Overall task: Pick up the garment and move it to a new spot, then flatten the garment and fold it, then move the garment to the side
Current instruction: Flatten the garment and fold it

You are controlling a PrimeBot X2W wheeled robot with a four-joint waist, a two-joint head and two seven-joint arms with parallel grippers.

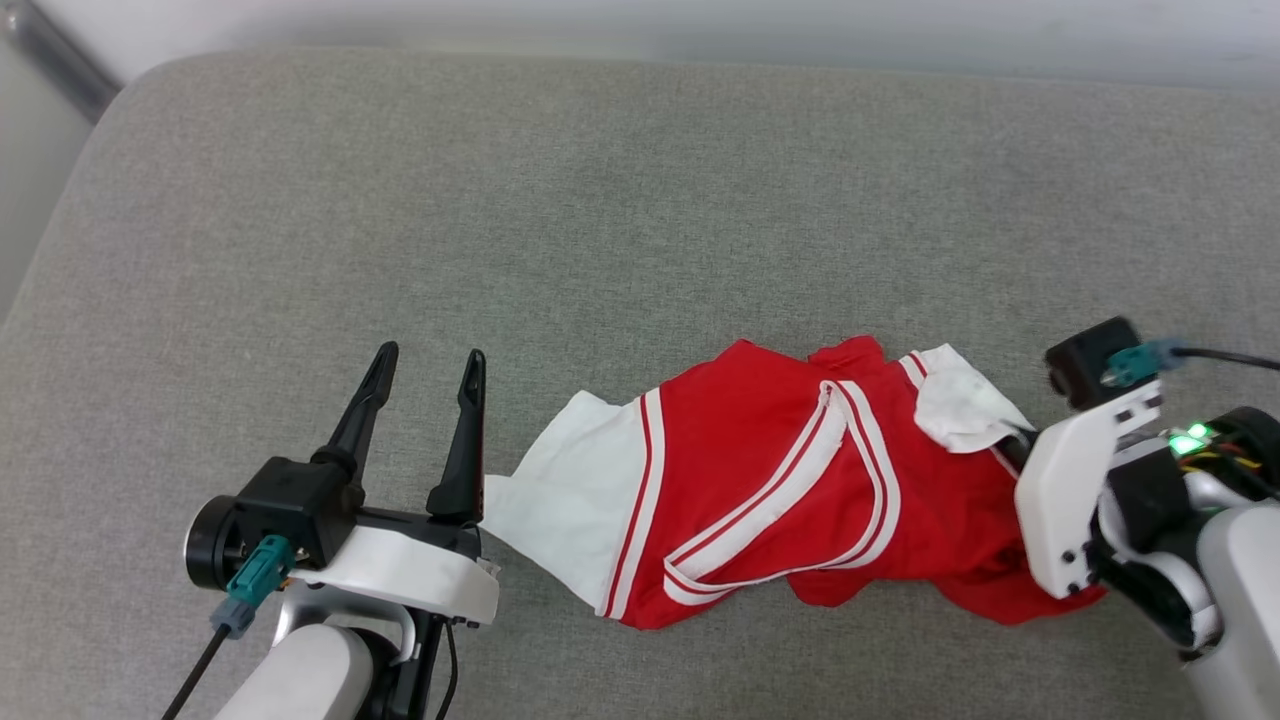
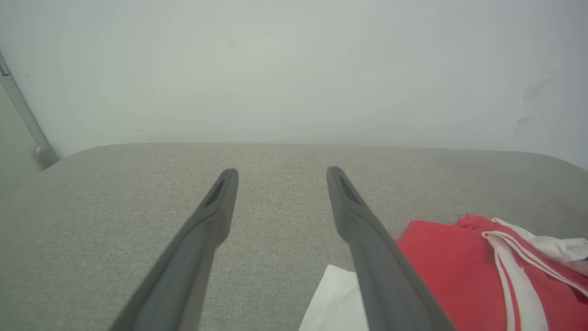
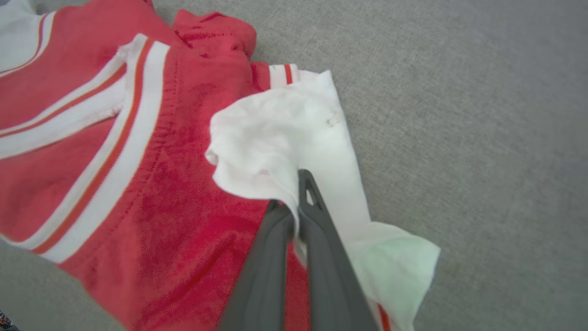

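The garment (image 1: 780, 480) lies crumpled on the grey padded surface (image 1: 640, 200), red with white sleeves and red-white striped trim. One white sleeve points left, the other lies bunched at the right. My right gripper (image 3: 294, 193) is shut on that right white sleeve, pinching a fold of it between the fingers; in the head view its fingers (image 1: 1012, 445) are mostly buried in the cloth. My left gripper (image 1: 430, 355) stands open just left of the garment's left sleeve, nothing between its fingers. The left wrist view shows the open left gripper (image 2: 282, 171) and the garment (image 2: 450, 262) to its right.
The grey surface runs wide to the back and left, with a rounded far left corner (image 1: 150, 80). A pale wall (image 2: 294, 69) rises behind it. A grey metal bar (image 1: 60, 60) stands by that corner.
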